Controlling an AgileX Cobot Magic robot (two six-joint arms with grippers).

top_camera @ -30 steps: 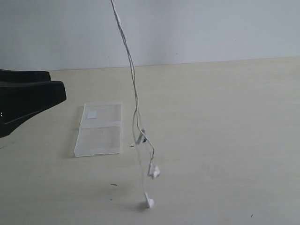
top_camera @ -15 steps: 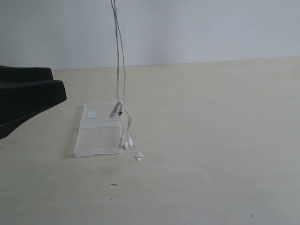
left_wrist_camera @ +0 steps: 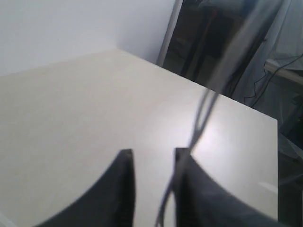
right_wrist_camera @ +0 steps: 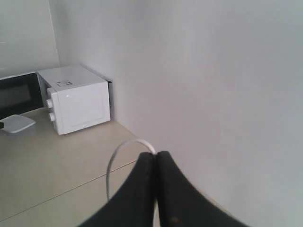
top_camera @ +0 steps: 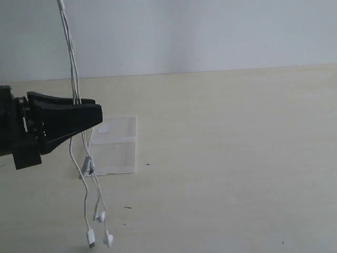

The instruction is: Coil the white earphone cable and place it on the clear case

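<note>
Currently, L gripper (top_camera: 99,117) reaches in horizontally from the left of the ext. view, above the table (top_camera: 237,158). In the L wrist view its fingers (left_wrist_camera: 124,189) stand narrowly apart, w/ a gap showing betw. them. The white earphone cable (top_camera: 73,68) runs through that gap, close to one finger, not clamped. R gripper (right_wrist_camera: 155,153) is out of the ext. view. The R wrist view shows its jaws pressed together, pinching a loop of the cable at the tips. The cable hangs doubled from the top edge of the ext. view and passes the L fingers. It ends lower in two earbuds (top_camera: 100,215) and a plug (top_camera: 90,237) near the table. Contact w/ table: cannot tell. The clear case (top_camera: 118,142) lies flat on the table just beyond the L fingertips, w/ the cable hanging by its left edge.
</note>
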